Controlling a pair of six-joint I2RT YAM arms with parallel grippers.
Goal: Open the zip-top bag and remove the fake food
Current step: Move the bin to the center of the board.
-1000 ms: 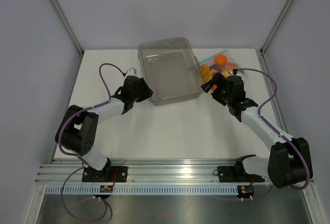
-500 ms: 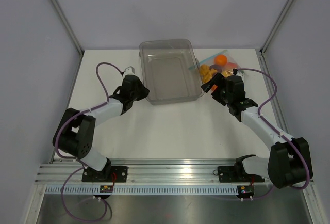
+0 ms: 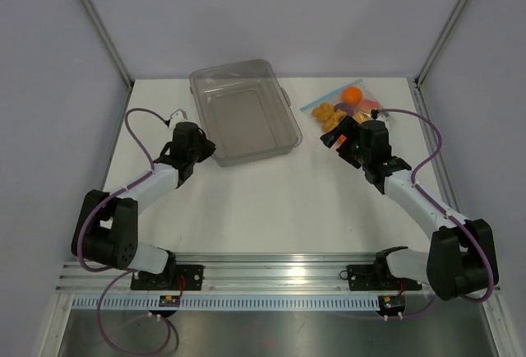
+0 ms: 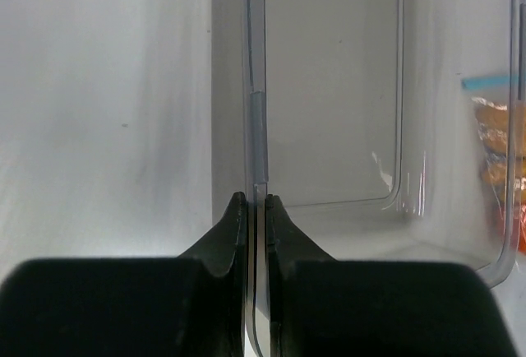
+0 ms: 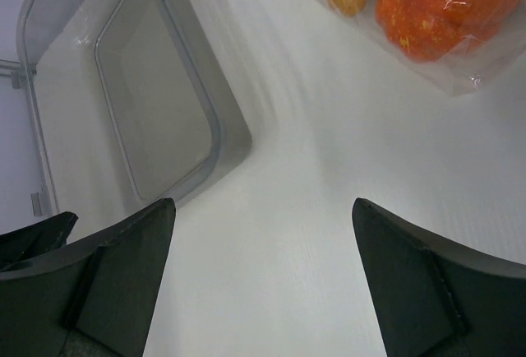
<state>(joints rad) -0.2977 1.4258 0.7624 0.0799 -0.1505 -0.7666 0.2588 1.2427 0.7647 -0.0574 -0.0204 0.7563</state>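
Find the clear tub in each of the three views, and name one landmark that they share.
Top external: tub at the back, left of centre.
Left wrist: tub fills the centre and right; the left gripper is shut on its wall.
Right wrist: tub at the upper left.
Shared landmark: the bag, which lies right of the tub in every view, at the right edge or the upper right.
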